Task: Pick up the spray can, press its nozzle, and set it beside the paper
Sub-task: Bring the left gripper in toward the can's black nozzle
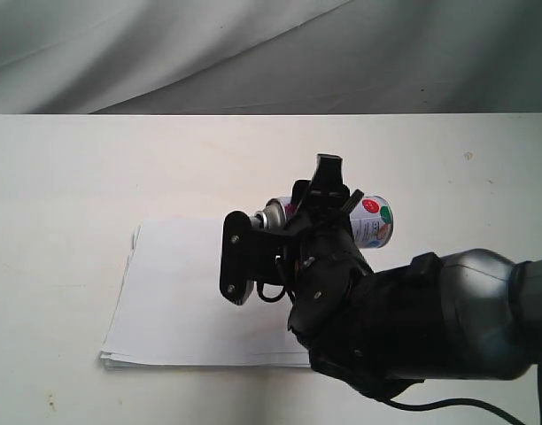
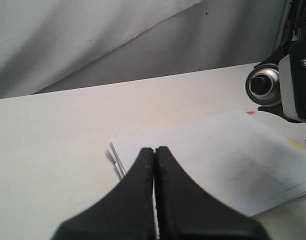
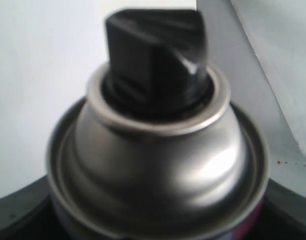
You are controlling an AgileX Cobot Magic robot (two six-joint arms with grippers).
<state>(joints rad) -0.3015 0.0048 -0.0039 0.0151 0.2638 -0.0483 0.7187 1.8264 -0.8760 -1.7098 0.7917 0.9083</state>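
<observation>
The silver spray can [image 1: 374,221] lies on its side in my right gripper [image 1: 329,205], which is shut on its body. Its domed top [image 1: 273,215] points left, over the right edge of the paper [image 1: 191,292]. The right wrist view is filled by the can's dome [image 3: 158,160] and the black nozzle [image 3: 155,55], with a dark finger [image 3: 292,210] at the side. In the left wrist view my left gripper [image 2: 155,150] is shut on nothing above a corner of the paper [image 2: 218,155], and the can's nozzle end [image 2: 264,85] faces it. The left gripper is out of the exterior view.
The white table [image 1: 76,177] spreads around the paper. A grey cloth backdrop [image 1: 253,53] hangs behind its far edge. The right arm's bulky black wrist [image 1: 448,310] covers the paper's near right corner.
</observation>
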